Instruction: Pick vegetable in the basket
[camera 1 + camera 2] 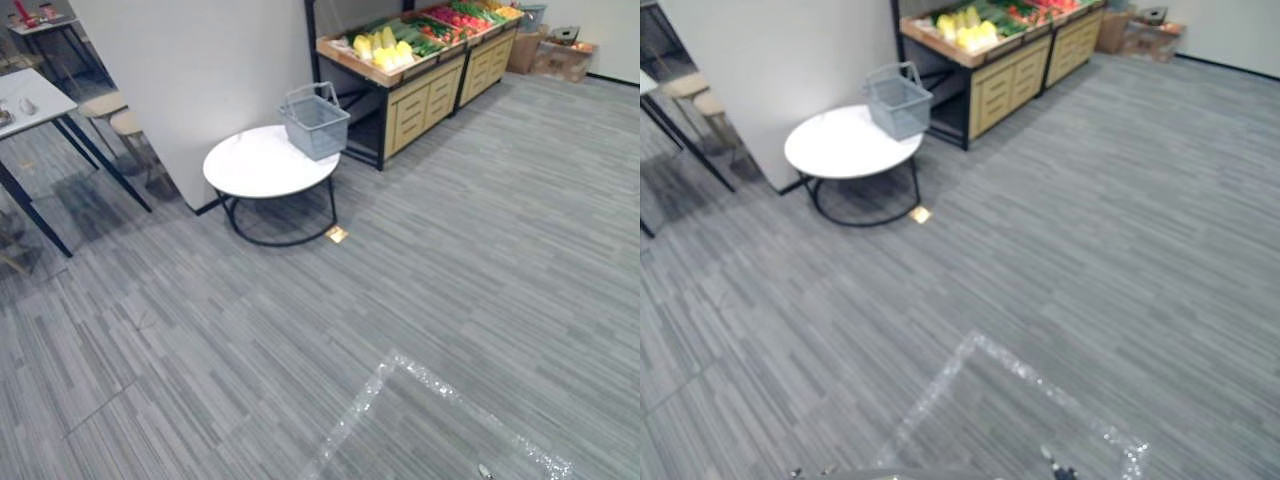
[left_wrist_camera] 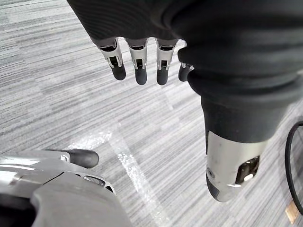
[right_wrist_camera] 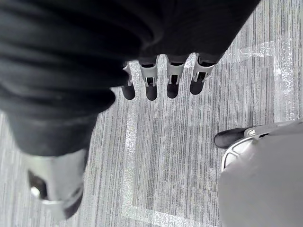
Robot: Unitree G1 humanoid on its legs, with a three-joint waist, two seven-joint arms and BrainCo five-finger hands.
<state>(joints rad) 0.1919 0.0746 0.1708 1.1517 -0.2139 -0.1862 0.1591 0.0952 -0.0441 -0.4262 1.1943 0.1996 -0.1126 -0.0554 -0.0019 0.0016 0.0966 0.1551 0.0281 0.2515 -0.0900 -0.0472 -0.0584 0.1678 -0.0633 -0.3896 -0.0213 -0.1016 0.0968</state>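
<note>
Hanging above the carpet (image 2: 61, 94), left hand (image 2: 138, 59) and right hand (image 3: 151, 78) point straight, relaxed fingers roughly downward, holding nothing.

Left hand (image 2: 137, 23), right hand (image 3: 156, 28), dark ribbed covers, silver dark-tipped fingers (image 2: 140, 59)

You cannot name the vegetables (image 1: 385, 47), they show so small; their stand (image 1: 425, 100) runs off the top edge; the basket (image 1: 315, 122) hides its own inside.

Grey striped carpet (image 1: 450, 300), white wall (image 1: 200, 80)
</note>
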